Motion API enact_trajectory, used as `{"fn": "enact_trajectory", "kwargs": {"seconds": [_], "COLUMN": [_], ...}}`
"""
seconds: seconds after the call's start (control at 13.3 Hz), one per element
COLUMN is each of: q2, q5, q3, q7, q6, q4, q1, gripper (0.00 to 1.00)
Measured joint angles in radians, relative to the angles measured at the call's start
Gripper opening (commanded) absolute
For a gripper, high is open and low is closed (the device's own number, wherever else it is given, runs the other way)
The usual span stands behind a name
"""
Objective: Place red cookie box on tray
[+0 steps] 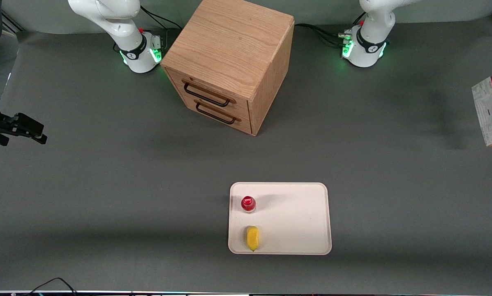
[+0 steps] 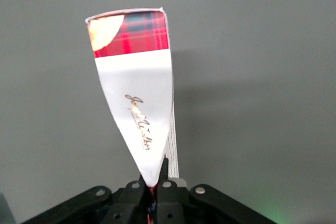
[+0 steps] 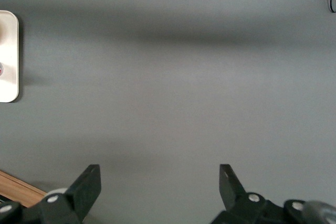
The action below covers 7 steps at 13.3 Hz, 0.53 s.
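Pincer (image 2: 154, 184) pinching the red cookie box (image 2: 137, 90) — lifted clear of the counter (image 1: 106, 185) at the working arm's end, well apart from the tray (image 1: 303, 213) holding bottle (image 1: 248, 204) and yellow fruit (image 1: 252, 237).

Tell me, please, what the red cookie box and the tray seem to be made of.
The red cookie box, held in the shut gripper above the table at the working arm's end, looks like thin printed cardboard: flat panels, sharp folded edges, barcode. The tray seems matte cream plastic, perhaps melamine: rounded corners, low moulded rim.
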Motion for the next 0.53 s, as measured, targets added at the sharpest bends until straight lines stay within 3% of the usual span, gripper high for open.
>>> {"fn": "enact_trajectory", "kwargs": {"seconds": [0.38, 0.53], "q2": [0.077, 0.123], "q5": [-0.001, -0.001], "q3": [-0.263, -0.317], "q7": [-0.368, -0.532], "q6": [-0.173, -0.176], "q4": [0.295, 0.366], "q1": [-0.014, -0.082], "gripper": [0.0, 0.0]}}
